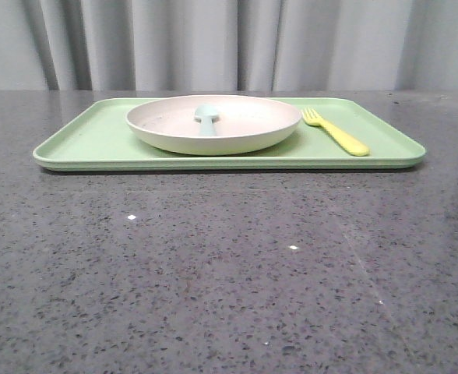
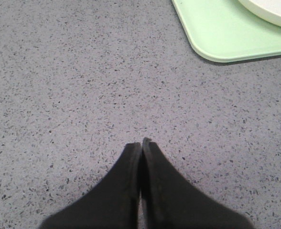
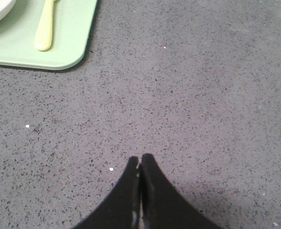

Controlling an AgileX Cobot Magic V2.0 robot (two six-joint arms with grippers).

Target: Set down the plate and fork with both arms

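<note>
Plate (image 2: 269,10): cut off by the left wrist view's edge, only a rim segment shown. Fork (image 3: 45,26): tines cut off in the right wrist view. Tray (image 3: 59,47): one corner shown per wrist view.

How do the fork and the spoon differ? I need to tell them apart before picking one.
The fork is yellow; the spoon is pale blue. The fork lies directly on the green tray, right of the plate; the spoon lies inside the plate. The fork shows tines at its far end; the spoon has none. Both lie flat, and neither is held by a hand.
</note>
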